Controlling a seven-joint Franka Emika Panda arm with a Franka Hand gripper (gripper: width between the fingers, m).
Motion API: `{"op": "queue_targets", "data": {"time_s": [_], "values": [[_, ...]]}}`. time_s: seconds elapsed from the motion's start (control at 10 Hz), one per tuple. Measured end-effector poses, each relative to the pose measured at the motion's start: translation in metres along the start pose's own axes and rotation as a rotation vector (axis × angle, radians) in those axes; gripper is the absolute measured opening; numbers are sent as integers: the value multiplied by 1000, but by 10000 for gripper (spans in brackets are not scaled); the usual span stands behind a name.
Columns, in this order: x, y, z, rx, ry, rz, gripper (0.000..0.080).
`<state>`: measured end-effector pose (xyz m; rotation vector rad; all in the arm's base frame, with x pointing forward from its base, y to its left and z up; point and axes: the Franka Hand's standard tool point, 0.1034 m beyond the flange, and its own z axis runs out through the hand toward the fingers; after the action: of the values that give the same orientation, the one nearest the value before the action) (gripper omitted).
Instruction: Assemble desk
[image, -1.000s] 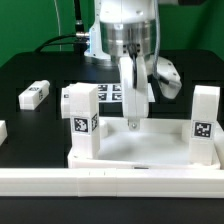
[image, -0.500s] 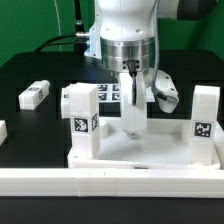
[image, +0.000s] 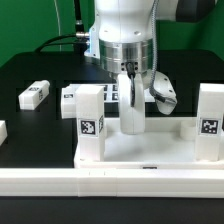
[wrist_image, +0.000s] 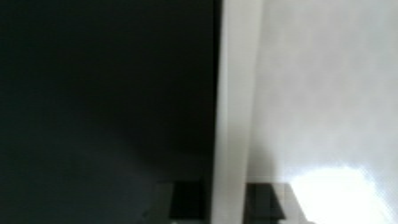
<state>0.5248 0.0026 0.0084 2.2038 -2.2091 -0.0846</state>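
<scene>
Black-and-white tags (image: 89, 127) mark the upright legs (image: 90, 102), unreadable. Gripper (image: 133, 128) clamps shut on the tabletop's (image: 150, 150) rear rim near the middle of the table. The tabletop has slid toward the exterior view's right.

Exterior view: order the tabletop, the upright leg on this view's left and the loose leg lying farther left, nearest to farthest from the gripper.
1. tabletop: the gripper is shut on its far rim.
2. upright leg: stands at the tabletop's corner, exterior view's left.
3. loose leg: lies flat, farther left.
</scene>
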Motion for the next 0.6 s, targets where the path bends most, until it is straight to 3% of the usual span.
{"op": "queue_targets", "data": {"time_s": [0.3,0.6], "values": [[6,3,1,4,7,-31,76],[30,25,1,1,21,-123,71]]}}
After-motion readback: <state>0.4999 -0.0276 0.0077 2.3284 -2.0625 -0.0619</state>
